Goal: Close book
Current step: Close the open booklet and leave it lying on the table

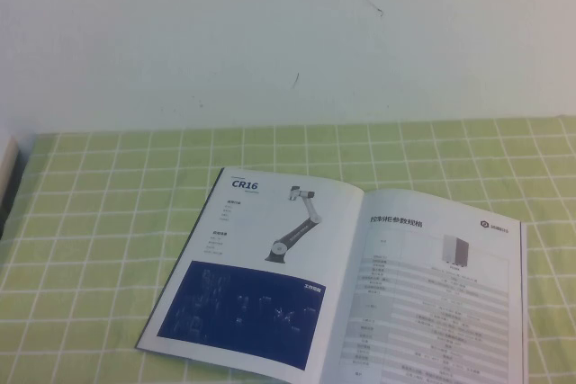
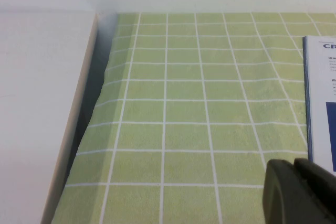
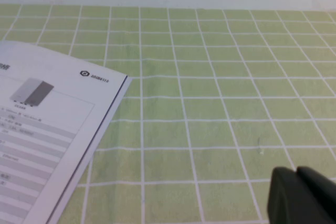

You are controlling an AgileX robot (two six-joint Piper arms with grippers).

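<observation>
An open book (image 1: 342, 285) lies flat on the green checked cloth (image 1: 108, 222), near the front of the table. Its left page shows a robot arm picture and a blue panel; its right page holds a table of text. Neither arm appears in the high view. In the left wrist view the left gripper (image 2: 295, 167) is shut with nothing in it, just beside the book's left page edge (image 2: 320, 103). In the right wrist view the right gripper (image 3: 296, 172) is shut and empty, over bare cloth to the right of the book's right page (image 3: 47, 135).
A pale board or box (image 2: 37, 114) lies along the cloth's left edge. A white wall (image 1: 288, 33) rises behind the table. Bare cloth lies behind the book and on both sides of it.
</observation>
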